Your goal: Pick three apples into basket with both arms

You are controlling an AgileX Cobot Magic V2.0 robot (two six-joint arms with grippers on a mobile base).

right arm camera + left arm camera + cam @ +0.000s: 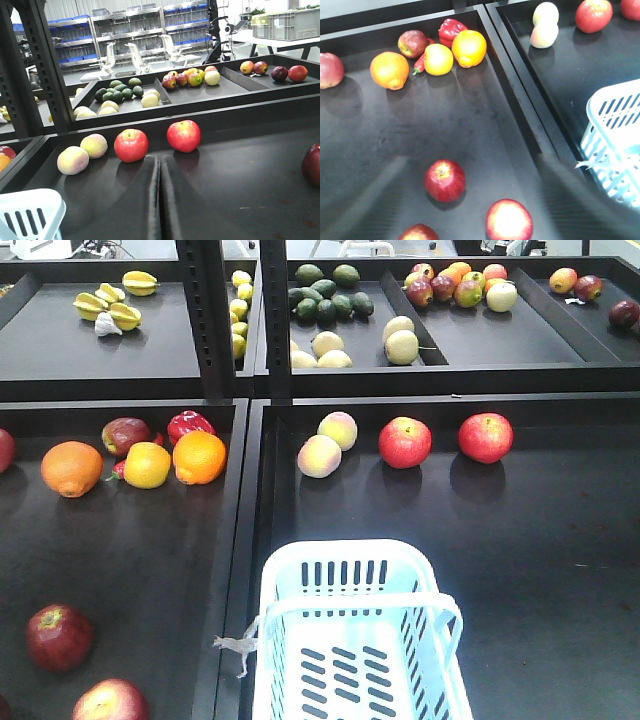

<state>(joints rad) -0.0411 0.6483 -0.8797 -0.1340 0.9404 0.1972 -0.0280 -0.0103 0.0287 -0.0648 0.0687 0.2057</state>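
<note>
Black shelving trays [150,570] hold glossy dark red apples [445,180], pale around the stem, left of the pale blue slotted basket [350,580]. Left gripper [472,162] hangs spread above them. Right gripper [160,167] is pressed closed, empty.

Bare tray floor [520,540] between basket [345,552] and 2 back-row apples [405,442] [486,437].
</note>
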